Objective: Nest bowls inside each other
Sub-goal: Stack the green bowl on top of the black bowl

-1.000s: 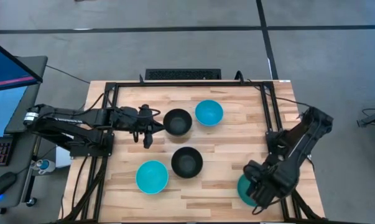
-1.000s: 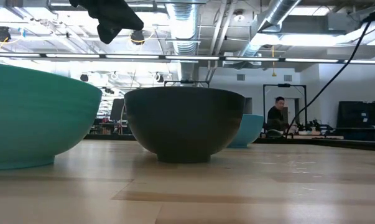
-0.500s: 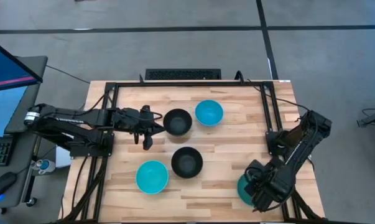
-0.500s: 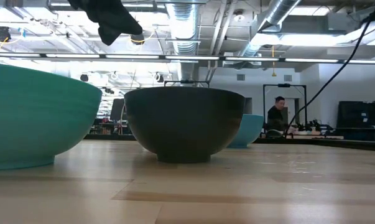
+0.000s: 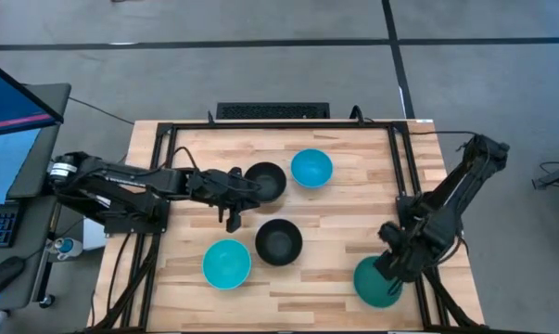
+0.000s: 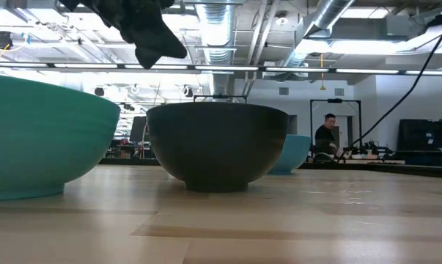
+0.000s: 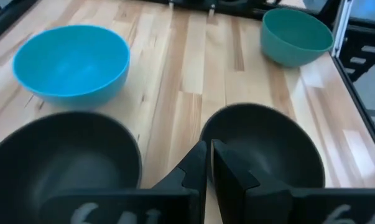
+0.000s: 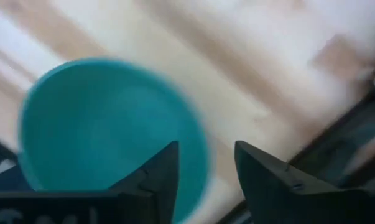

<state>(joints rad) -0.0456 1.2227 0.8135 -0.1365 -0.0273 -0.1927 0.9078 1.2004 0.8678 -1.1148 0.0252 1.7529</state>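
Five bowls stand on their bases on the wooden table: a black bowl (image 5: pixel 265 182) and a cyan bowl (image 5: pixel 311 168) farther back, a black bowl (image 5: pixel 278 241) and a cyan bowl (image 5: pixel 226 263) nearer, and a teal bowl (image 5: pixel 376 281) at the near right. My left gripper (image 5: pixel 235 201) is shut and empty, up in the air (image 6: pixel 151 33) just left of the two black bowls (image 7: pixel 63 162) (image 7: pixel 262 149). My right gripper (image 5: pixel 396 263) is open at the teal bowl's far-right rim (image 8: pixel 112 130). My right gripper stands open over the teal bowl's rim (image 8: pixel 203 146), pointing down, with one finger (image 8: pixel 165 171) over the bowl's inside and the other (image 8: pixel 262 171) outside it. The view is blurred and I cannot tell whether either finger touches the bowl, which rests on the table.
A black metal frame (image 5: pixel 400 158) runs along the table's far, left and right sides, close to the teal bowl. Bare wood lies at the table's near middle (image 5: pixel 298 288) and far left (image 5: pixel 196 144). A person (image 6: pixel 325 136) sits in the room far behind the table.
My left gripper has gone toward the table's right edge and a little nearer, closing in on the two black bowls while staying shut. My right gripper has shifted from above the teal bowl toward its far-right rim, and its arm has swung out toward the far edge. The bowls stay put.
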